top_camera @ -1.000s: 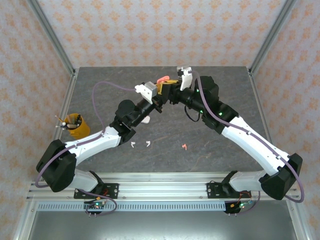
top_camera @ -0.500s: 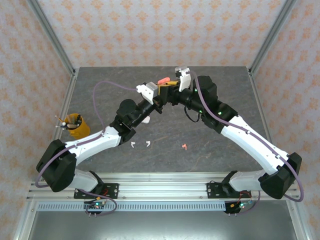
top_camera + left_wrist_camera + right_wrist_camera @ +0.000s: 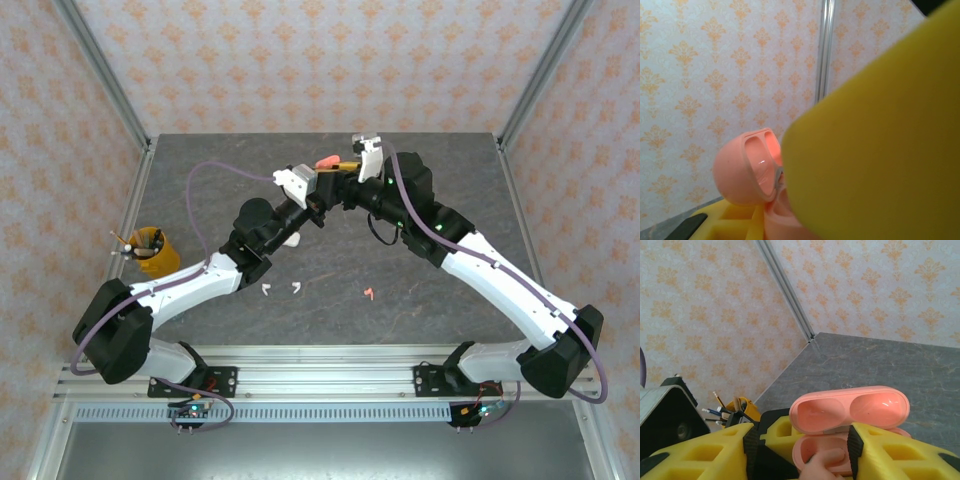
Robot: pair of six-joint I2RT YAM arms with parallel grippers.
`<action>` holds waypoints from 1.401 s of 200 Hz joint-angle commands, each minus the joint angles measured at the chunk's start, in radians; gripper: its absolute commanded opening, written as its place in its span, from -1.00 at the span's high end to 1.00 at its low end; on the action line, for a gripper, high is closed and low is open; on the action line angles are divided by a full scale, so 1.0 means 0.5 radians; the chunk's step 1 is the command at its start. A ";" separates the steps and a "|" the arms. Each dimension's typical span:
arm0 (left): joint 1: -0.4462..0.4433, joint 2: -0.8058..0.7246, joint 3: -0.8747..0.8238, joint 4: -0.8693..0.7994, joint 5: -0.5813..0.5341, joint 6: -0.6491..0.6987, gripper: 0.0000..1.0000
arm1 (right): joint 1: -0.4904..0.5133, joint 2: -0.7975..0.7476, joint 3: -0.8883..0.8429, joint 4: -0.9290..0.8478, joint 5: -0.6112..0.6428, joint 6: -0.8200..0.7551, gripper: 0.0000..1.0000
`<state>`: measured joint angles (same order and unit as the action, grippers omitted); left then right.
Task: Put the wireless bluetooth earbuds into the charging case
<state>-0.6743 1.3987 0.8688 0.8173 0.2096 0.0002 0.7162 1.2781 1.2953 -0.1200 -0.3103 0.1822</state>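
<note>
**Status.** I am holding the coral-pink charging case [image 3: 850, 412] in the air over the far middle of the table [image 3: 460, 200], with its lid hinged open. My left gripper [image 3: 322, 182] is pinching the base of the case, its jaws drawn close onto it. My right gripper [image 3: 800, 446] is standing with its jaws spread, one yellow finger on each side of the base, and is gripping nothing that I can see.

**Done.** What looks to be one coral-pink earbud [image 3: 826, 462] is lying in the base of the case. I am judging it placed, or nearly so.

**Remaining.** A second coral-pink earbud [image 3: 370, 293] is lying on the near part of the table, well apart from the case. Two white earbuds [image 3: 267, 290] are lying side by side to its left. A white case [image 3: 292, 240] is showing partly from under my left arm. By my estimate, one insertion of four is complete.

**Limits of view.** The bottom edge of the right wrist view is cutting off the earbud in the case, so I cannot tell whether it is fully seated. In the left wrist view, a yellow finger is covering most of the base. I cannot tell whether the white case is open.
</note>
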 commanded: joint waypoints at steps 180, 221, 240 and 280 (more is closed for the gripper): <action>-0.008 -0.084 -0.049 0.251 -0.005 0.000 1.00 | -0.089 -0.179 0.138 -0.315 0.184 0.491 -0.42; -0.008 -0.085 -0.071 0.264 -0.020 -0.003 1.00 | -0.089 -0.292 0.132 -0.546 0.175 0.700 -0.24; -0.008 -0.088 -0.076 0.258 -0.019 -0.003 1.00 | -0.089 -0.293 0.119 -0.573 0.077 0.753 -0.04; -0.008 -0.085 -0.080 0.224 0.001 0.000 1.00 | -0.083 -0.258 0.113 -0.576 -0.012 0.783 0.31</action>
<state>-0.6743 1.3865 0.8406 0.8879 0.2089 -0.0002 0.6769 1.1431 1.3384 -0.3882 -0.2787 0.5453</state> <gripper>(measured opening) 0.240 0.377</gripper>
